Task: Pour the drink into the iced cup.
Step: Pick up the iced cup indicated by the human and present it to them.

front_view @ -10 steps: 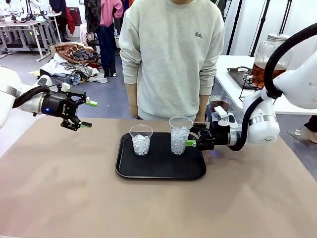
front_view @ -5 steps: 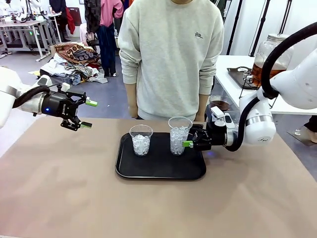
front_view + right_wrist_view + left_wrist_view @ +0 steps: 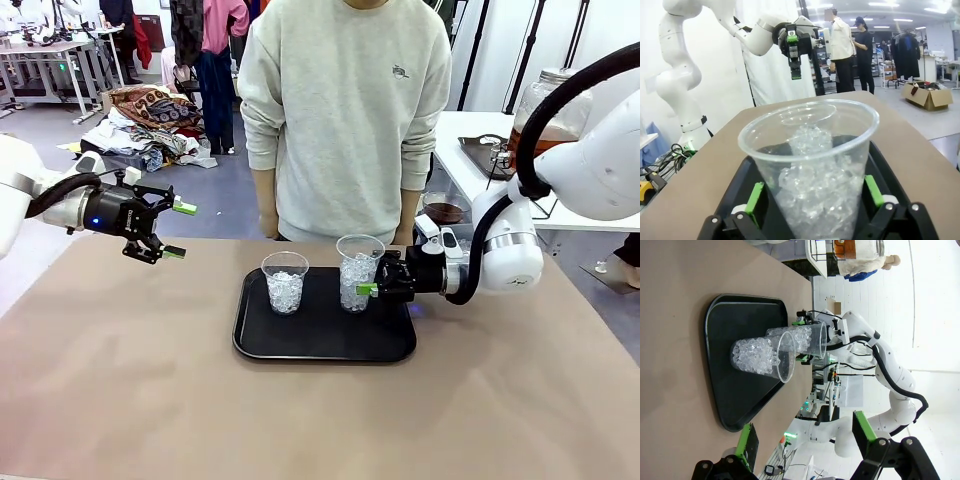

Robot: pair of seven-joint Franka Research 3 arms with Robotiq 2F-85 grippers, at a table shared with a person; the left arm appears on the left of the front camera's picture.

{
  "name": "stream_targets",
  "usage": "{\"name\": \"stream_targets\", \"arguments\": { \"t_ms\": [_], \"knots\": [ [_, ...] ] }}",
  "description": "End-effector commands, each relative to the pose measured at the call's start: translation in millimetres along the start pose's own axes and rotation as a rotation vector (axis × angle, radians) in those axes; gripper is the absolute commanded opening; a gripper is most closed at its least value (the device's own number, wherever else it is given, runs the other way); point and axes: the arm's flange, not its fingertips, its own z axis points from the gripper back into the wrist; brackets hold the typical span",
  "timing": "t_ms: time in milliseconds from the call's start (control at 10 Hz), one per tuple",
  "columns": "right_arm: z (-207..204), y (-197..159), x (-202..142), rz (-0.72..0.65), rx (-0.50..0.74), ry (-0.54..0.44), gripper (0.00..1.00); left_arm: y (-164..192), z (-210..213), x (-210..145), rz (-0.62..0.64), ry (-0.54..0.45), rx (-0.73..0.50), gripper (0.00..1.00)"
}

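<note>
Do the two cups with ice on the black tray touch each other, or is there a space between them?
Apart. The front view shows a strip of bare black tray between the shorter cup and the taller cup.

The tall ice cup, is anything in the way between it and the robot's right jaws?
Nothing visible. The right gripper has its open jaws either side of the tall cup on the tray; the shorter cup stands beyond it.

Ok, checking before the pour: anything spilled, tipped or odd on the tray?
Nothing stands out. The shorter cup and the taller cup stand upright on the black tray, no ice spilled. The open right gripper flanks the taller cup.
</note>
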Motion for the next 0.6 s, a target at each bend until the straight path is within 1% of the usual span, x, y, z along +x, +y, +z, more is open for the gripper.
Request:
{"name": "stream_targets", "arguments": {
  "t_ms": [0, 300, 400, 500],
  "knots": [
    [-14, -9, 2, -0.033, -0.061, -0.015, 1.0, -1, 1, 0, 0.015, 0.007, 0.009, 1.0],
    [-23, -8, -1, -0.044, -0.055, -0.03, 1.0, -1, 1, 0, 0.015, 0.007, 0.009, 1.0],
    [-25, -8, -1, -0.074, -0.052, -0.005, 0.91, -1, 1, 0, 0.015, 0.007, 0.009, 1.0],
    [-23, -8, -1, -0.058, -0.057, -0.008, 0.76, -1, 1, 0, 0.015, 0.007, 0.009, 1.0]
  ]
}}
